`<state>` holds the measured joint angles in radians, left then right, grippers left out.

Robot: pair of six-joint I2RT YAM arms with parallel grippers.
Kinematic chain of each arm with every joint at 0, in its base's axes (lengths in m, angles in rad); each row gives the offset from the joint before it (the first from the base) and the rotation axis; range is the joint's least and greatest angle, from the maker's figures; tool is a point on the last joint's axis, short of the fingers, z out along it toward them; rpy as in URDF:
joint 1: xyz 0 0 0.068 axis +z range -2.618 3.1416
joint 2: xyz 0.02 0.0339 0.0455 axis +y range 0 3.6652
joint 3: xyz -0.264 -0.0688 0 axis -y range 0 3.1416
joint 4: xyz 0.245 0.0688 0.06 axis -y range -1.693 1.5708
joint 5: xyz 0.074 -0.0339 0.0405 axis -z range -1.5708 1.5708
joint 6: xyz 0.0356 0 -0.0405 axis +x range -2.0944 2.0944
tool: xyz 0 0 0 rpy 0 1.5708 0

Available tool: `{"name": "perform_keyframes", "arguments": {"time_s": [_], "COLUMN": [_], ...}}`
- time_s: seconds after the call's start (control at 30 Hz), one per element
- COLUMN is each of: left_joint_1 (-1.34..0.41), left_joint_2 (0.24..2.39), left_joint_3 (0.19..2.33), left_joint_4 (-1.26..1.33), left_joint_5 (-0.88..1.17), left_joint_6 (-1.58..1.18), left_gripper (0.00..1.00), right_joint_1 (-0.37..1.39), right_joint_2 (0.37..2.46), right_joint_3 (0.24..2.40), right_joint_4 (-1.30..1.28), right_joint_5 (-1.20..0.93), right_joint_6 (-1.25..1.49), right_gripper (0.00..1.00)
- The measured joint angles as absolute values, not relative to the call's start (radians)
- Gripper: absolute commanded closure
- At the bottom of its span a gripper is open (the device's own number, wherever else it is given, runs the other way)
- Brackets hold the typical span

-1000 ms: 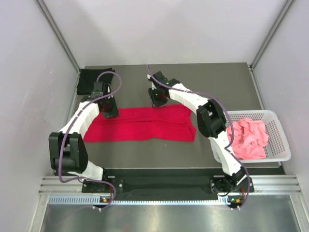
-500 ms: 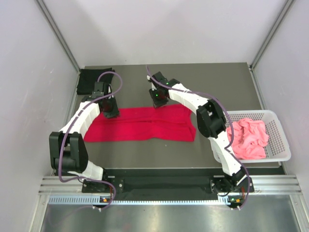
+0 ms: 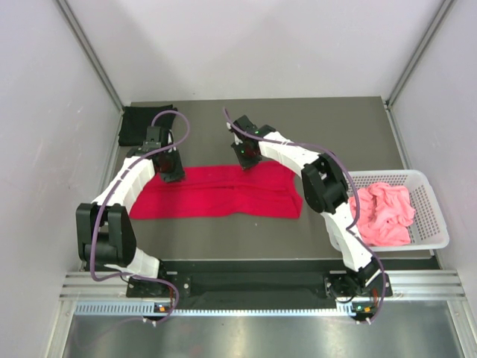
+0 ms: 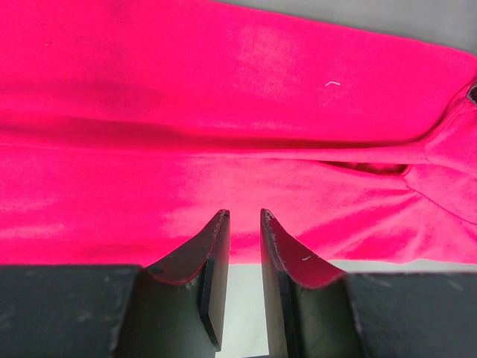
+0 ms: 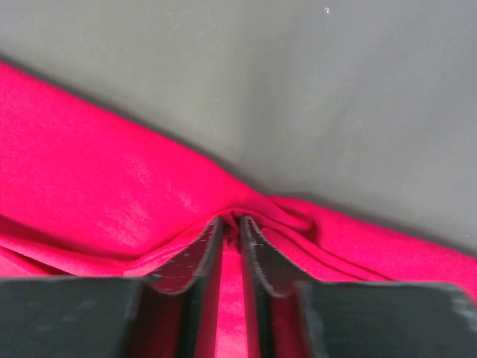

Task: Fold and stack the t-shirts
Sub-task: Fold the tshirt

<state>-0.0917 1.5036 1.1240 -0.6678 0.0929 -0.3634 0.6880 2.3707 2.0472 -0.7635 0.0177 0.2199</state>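
- Pink t-shirt [image 3: 381, 212] is crumpled in the white basket [image 3: 436, 216] by your near right corner.
- Red t-shirt [image 3: 216, 192] lies as a long folded strip mid-worktop.
- Your right gripper [image 5: 231, 219] is pinched nearly closed on a bunched ridge at its far edge.
- Left gripper [image 4: 244, 215] is a slit apart at the far left end, and it's empty above the cloth.
- Black t-shirt [image 3: 138, 123] sits in the far left corner.

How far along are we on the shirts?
Done: the black shirt looks folded at the far left corner. In hand: the red shirt is a long band, right gripper pinching its far edge, left gripper empty above it. To do: the pink shirt, crumpled in the basket.
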Motion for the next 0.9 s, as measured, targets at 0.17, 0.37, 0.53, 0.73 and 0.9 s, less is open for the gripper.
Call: {"name": "perform_keyframes", "arguments": {"time_s": [0.17, 0.37, 0.53, 0.73, 0.9], "left_joint_1": [-0.094, -0.094, -0.094, -0.094, -0.094], "left_joint_2": [1.504, 1.505, 1.523, 1.525, 1.526], "left_joint_3": [1.124, 1.124, 1.124, 1.124, 1.124], "left_joint_4": [-0.668, -0.668, -0.668, -0.667, -0.667], "left_joint_5": [0.093, 0.093, 0.093, 0.093, 0.093], "left_joint_6": [-0.363, -0.363, -0.363, -0.363, -0.363], "left_gripper": [0.72, 0.72, 0.72, 0.72, 0.72], "right_joint_1": [0.690, 0.690, 0.691, 0.693, 0.717], "right_joint_2": [2.370, 2.352, 2.277, 2.177, 2.153], "right_joint_3": [2.047, 2.046, 1.996, 1.887, 1.789], "right_joint_4": [-0.764, -0.783, -0.811, -0.831, -0.839], "right_joint_5": [0.021, 0.013, -0.028, -0.129, -0.265], "right_joint_6": [0.218, 0.221, 0.240, 0.290, 0.318], "right_gripper": [0.92, 0.93, 0.93, 0.91, 0.87]}}
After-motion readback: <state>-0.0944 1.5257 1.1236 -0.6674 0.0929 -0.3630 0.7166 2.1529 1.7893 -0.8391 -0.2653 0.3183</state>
